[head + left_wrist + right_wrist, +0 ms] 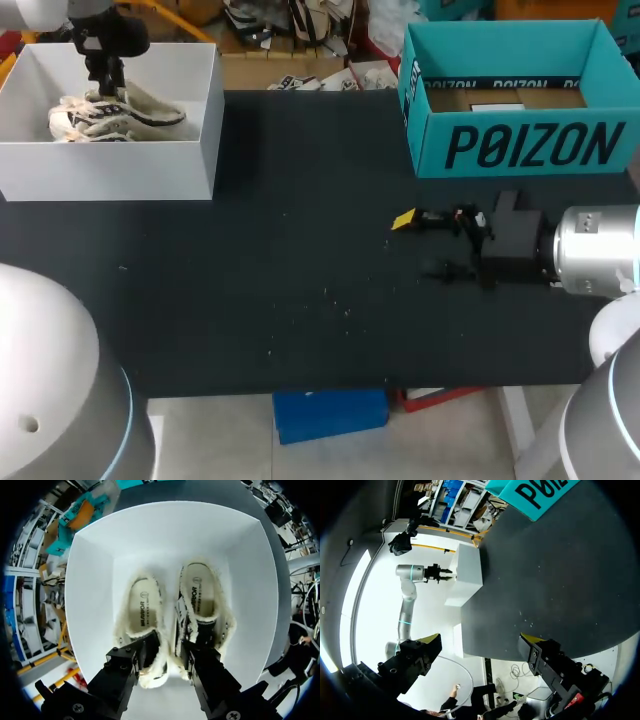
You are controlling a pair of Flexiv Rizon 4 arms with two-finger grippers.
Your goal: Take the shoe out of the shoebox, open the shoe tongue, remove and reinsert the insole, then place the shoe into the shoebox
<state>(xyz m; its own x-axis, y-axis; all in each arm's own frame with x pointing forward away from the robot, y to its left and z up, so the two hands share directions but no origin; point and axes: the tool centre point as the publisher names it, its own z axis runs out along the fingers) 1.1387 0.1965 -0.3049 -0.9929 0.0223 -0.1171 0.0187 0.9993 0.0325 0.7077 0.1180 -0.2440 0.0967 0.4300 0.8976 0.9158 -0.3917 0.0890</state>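
A pair of cream fleece-lined shoes [110, 115] with dark stripes lies in the white shoebox [150, 170] at the table's far left. Seen from the left wrist, the two shoes lie side by side, one [142, 605] beside the other [200, 595], insoles facing up. My left gripper [169, 652] hangs down into the box [90, 580], open, its fingers straddling the adjoining inner sides of the shoes, with the tips sunk in the fleece. From the head view it [105, 85] stands right over the shoes. My right gripper [425, 245] hovers over the table's right side, open and holding nothing [480, 645].
A teal open-topped box [520, 145] stands at the back right, just beyond my right arm. The black tabletop [300, 260] stretches between the two boxes. The right wrist view shows the white shoebox [467, 575] and my left arm [420, 573] far across the table.
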